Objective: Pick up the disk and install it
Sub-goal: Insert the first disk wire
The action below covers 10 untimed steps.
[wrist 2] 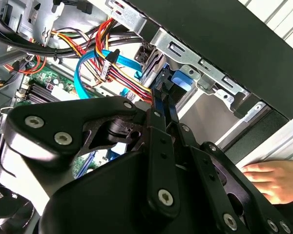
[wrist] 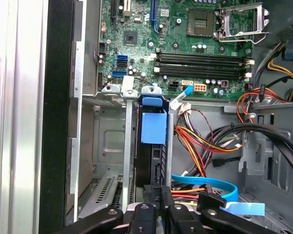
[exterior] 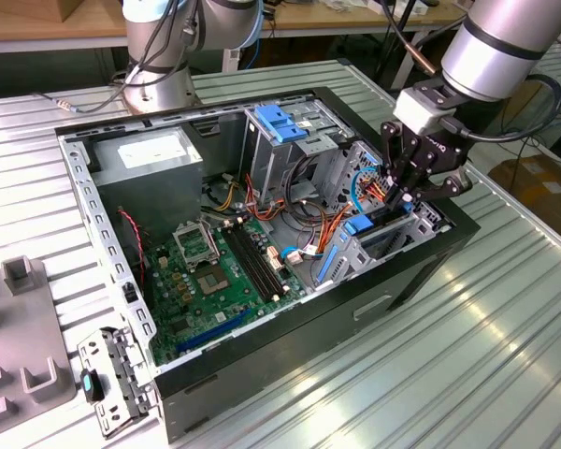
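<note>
- Jaws of the gripper [exterior: 404,195] stand narrow, pinched together over the disk [wrist: 153,127] at the drive cage of the computer case [exterior: 262,360].
- Disk sits upright in a bay slot between 2 metal walls, blue rail end showing; the fingertips [wrist 2: 162,93] touch its rear edge.
- Green motherboard [exterior: 215,271] lies flat in the case.
- Bare blue bracket [exterior: 280,122] rests on the upper cage.
- Grey power supply [exterior: 148,159] sits in the case's far corner.
- A hand [wrist 2: 276,180] rests outside the case on the bench [exterior: 505,355].
</note>
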{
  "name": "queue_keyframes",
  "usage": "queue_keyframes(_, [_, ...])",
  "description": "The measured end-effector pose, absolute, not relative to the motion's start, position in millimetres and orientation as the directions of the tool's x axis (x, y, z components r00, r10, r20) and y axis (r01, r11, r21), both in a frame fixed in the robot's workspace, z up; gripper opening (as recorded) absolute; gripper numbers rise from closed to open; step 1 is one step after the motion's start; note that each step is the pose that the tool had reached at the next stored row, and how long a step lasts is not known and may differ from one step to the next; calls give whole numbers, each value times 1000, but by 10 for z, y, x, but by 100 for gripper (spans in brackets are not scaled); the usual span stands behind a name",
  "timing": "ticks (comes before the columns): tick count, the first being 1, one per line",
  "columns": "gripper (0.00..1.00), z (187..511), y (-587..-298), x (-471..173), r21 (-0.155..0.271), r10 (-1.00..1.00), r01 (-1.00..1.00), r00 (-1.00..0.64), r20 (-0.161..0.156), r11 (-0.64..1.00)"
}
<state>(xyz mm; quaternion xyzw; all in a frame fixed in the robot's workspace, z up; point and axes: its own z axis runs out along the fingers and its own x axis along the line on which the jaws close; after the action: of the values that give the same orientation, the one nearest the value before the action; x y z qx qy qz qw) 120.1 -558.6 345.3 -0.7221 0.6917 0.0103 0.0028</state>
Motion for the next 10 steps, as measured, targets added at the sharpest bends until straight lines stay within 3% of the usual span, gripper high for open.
queue_keyframes(10, [16, 3478, -5586, 1204, 10, -999, -999, 36, -20, -37])
